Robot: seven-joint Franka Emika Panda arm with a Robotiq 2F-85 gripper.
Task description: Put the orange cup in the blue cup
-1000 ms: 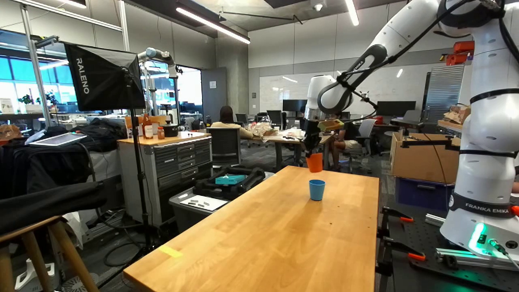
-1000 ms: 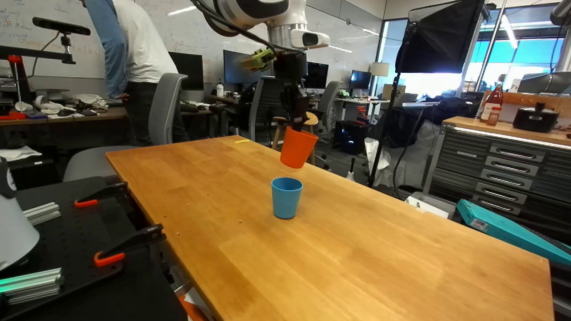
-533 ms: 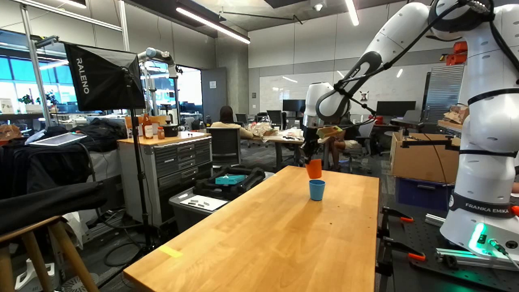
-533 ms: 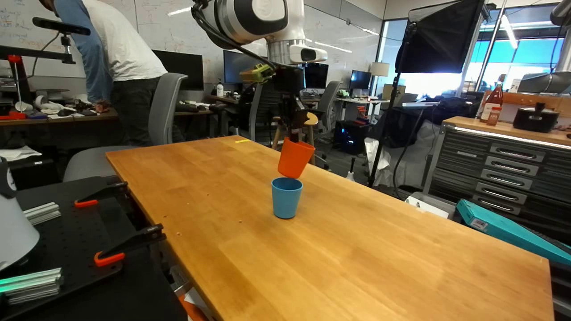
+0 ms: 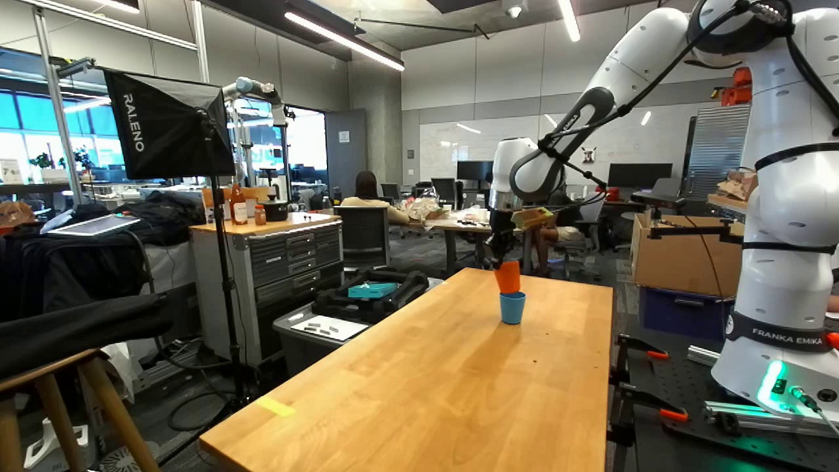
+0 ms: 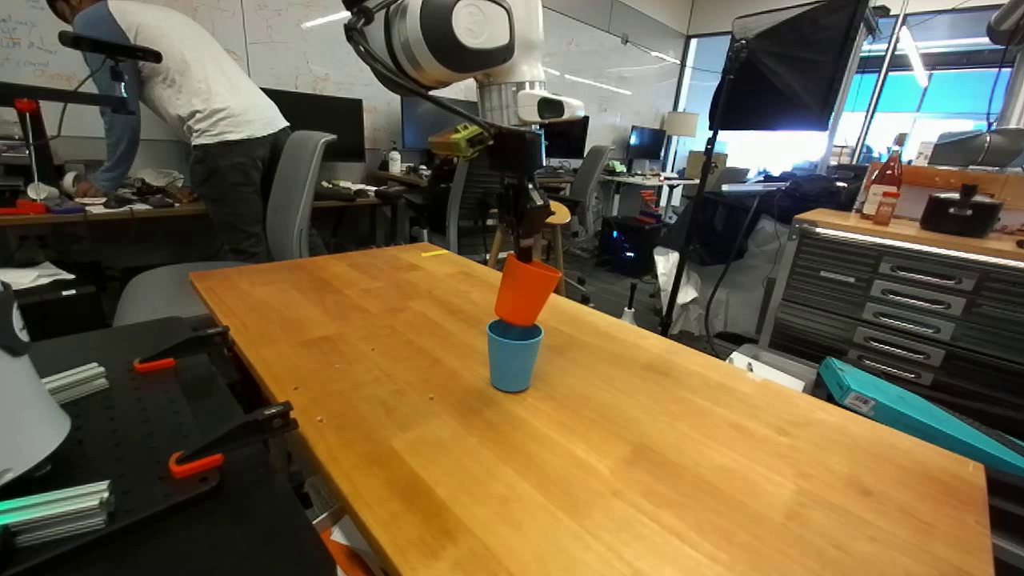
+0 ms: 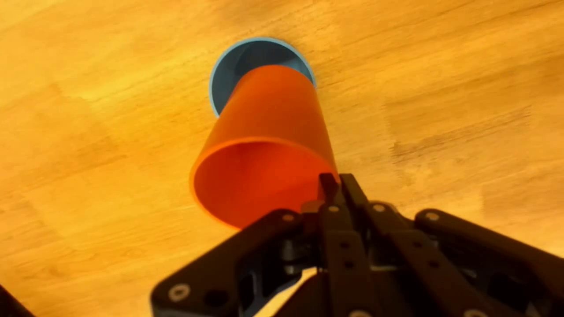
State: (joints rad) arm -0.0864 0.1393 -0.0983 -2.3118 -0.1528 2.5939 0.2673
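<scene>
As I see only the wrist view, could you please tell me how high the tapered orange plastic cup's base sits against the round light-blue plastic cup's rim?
Observer: In both exterior views, the orange cup has its base about level with the rim of the blue cup.
Operator: Thank you; does the blue cup stand upright?
Observer: Yes, upright on the pale wooden table.
Operator: Is anyone around?
Observer: Yes, a person in a white, blue-sleeved top leans forward in the background.
</scene>
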